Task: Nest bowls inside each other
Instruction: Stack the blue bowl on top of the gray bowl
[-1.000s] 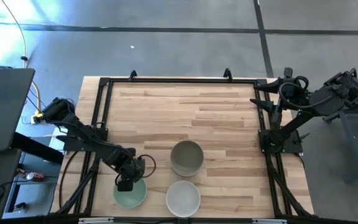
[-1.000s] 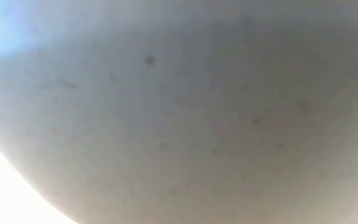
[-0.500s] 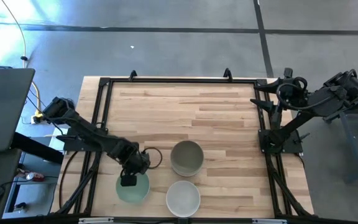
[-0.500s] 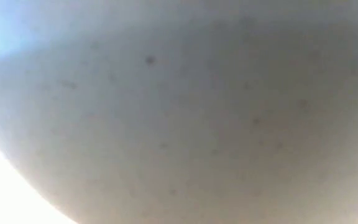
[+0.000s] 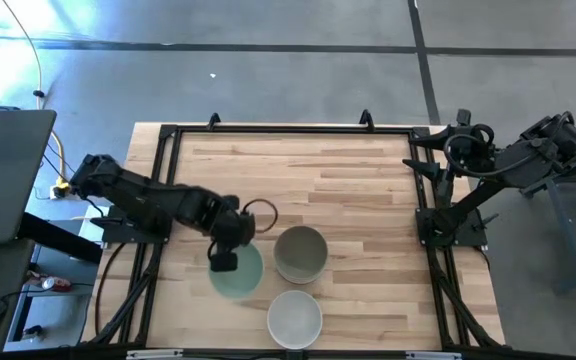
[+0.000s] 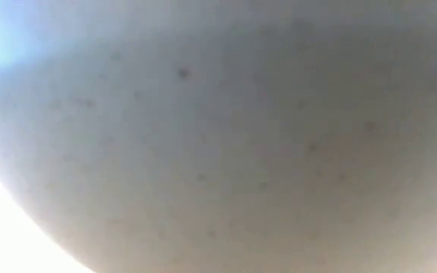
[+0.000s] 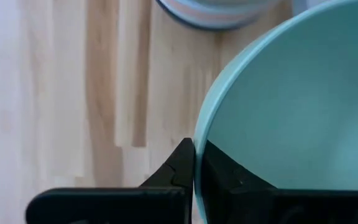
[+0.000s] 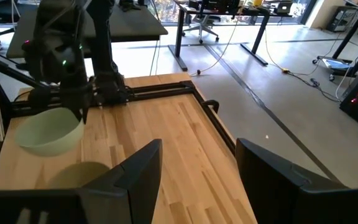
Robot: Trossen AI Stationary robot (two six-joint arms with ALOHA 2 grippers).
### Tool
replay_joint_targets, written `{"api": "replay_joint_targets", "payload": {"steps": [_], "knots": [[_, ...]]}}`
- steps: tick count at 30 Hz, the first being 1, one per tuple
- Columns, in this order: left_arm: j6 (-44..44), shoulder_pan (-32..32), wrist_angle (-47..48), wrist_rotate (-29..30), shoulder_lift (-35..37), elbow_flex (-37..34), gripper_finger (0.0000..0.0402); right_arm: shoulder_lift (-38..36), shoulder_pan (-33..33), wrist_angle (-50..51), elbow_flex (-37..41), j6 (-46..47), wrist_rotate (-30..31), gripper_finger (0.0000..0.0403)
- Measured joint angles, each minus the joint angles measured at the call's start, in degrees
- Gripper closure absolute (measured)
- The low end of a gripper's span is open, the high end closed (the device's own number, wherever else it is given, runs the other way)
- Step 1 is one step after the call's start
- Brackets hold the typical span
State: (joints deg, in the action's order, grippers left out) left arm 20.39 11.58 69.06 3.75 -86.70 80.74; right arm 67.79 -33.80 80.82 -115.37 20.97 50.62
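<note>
My left gripper (image 5: pixel 224 262) is shut on a pale mint green bowl (image 5: pixel 240 274), left of the table's middle and near the front. Just to its right stands a nested stack with an olive grey-green bowl (image 5: pixel 300 253) on top. A white bowl (image 5: pixel 294 318) rests on its base at the near edge, and its wall (image 6: pixel 218 136) fills the low view. My right gripper (image 8: pixel 197 180) is open and empty, parked over the table's right edge (image 5: pixel 428 160). My left gripper pinches the mint bowl's rim (image 7: pixel 199 149) on the bowl's left side, one finger (image 7: pixel 182 168) outside the wall and one (image 7: pixel 225 177) inside. The fingers come from above, pointing down. The bowl (image 8: pixel 45 132) hangs open side up and seems lifted clear of the table.
A black metal frame (image 5: pixel 168 135) runs round the wooden table top. The far half of the table (image 5: pixel 298 170) is bare wood. A laptop (image 5: pixel 3 175) and cables lie to the left, off the table.
My left gripper has carried the mint bowl from the near left corner toward the far edge and the right. The bowl now hangs next to the olive-topped stack. The gripper has stayed shut on the rim.
</note>
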Motion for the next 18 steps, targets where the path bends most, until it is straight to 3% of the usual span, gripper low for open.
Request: {"api": "replay_joint_targets", "payload": {"steps": [9,18], "knots": [[-1.7,-6.2,0.2,-0.8,0.0,5.2,0.0401,0.0,0.0,0.4,0.0,0.0,-0.1,0.0206],[4.6,-11.6,0.2,-5.9,-0.2,8.8,0.0401,0.0,0.0,0.9,0.0,0.0,-0.2,0.0206]]}}
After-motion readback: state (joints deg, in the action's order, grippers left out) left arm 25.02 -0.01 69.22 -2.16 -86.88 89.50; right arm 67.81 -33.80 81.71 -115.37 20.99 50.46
